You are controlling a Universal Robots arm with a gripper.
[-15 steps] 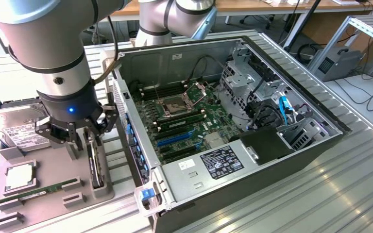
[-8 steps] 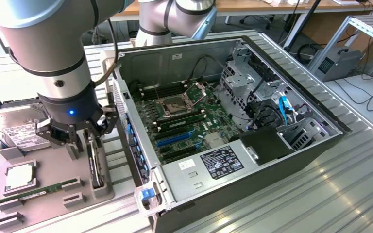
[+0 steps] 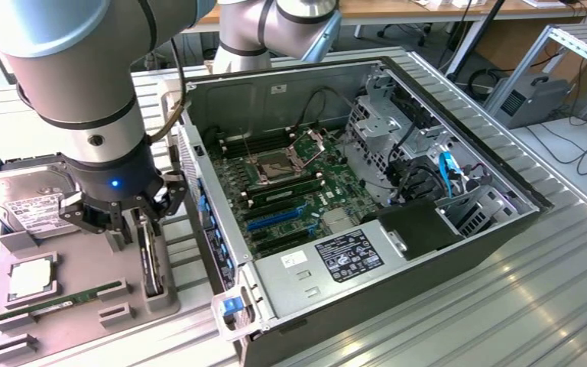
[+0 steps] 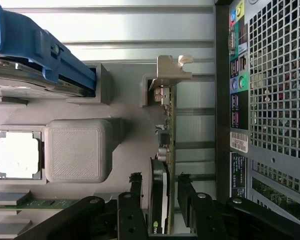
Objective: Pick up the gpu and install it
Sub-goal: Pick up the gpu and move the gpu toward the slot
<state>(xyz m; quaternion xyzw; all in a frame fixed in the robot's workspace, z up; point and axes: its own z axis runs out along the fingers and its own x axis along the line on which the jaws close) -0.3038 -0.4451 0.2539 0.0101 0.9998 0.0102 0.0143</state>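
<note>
Gripper (image 4: 159,178) hangs directly above the gpu (image 4: 159,200), jaws part open and holding nothing. One finger sits off each flat face with the card between them; contact cannot be made out. The gpu stands on its long edge in a slot of the grey printed tray (image 4: 125,150), just beside the open computer case (image 3: 477,153). Its long axis runs from the fingers (image 4: 135,190) out to the silver bracket (image 4: 170,70), parallel to the case's perforated wall. Materials: glossy black shroud, green board, stamped metal bracket, smooth matte tray. The thin dimension lies across the jaws.
</note>
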